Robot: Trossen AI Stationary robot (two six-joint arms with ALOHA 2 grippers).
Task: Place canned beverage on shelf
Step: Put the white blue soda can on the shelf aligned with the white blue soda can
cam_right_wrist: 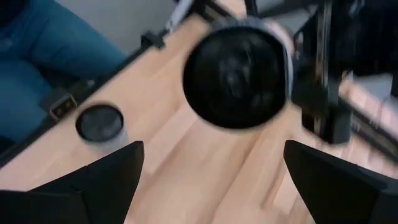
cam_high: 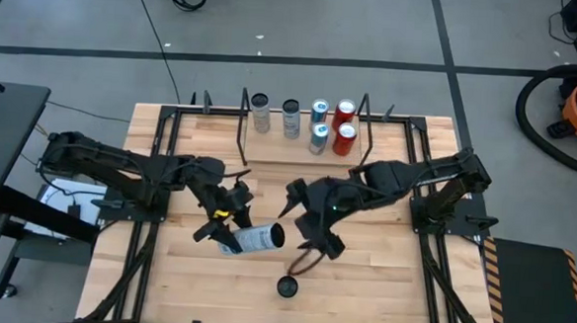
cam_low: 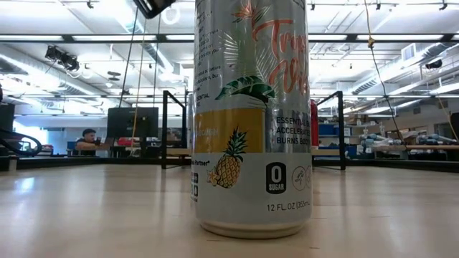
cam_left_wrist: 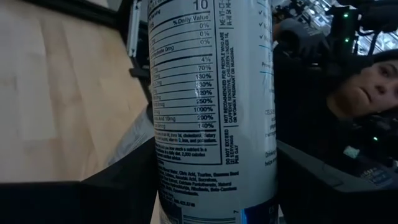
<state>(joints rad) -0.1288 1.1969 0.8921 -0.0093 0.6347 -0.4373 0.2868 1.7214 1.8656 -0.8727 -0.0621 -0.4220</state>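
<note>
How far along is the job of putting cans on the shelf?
Done: six cans stand on the shelf. In hand: the left end effector grips a white can tipped sideways, with the right end effector open beside it. Left: a dark-topped can at the table's front.

Table (cam_high: 381, 285): pale wood boards, smooth, faint sheen. Held can (cam_high: 255, 239): glossy printed metal, white-grey, fine label text. Upright can (cam_low: 251, 115) near front edge: shiny metal, pineapple print, dark top. Shelf (cam_high: 300, 132) at back edge: thin black metal frame, light wood board. Fingers (cam_right_wrist: 106, 180): matt black.
</note>
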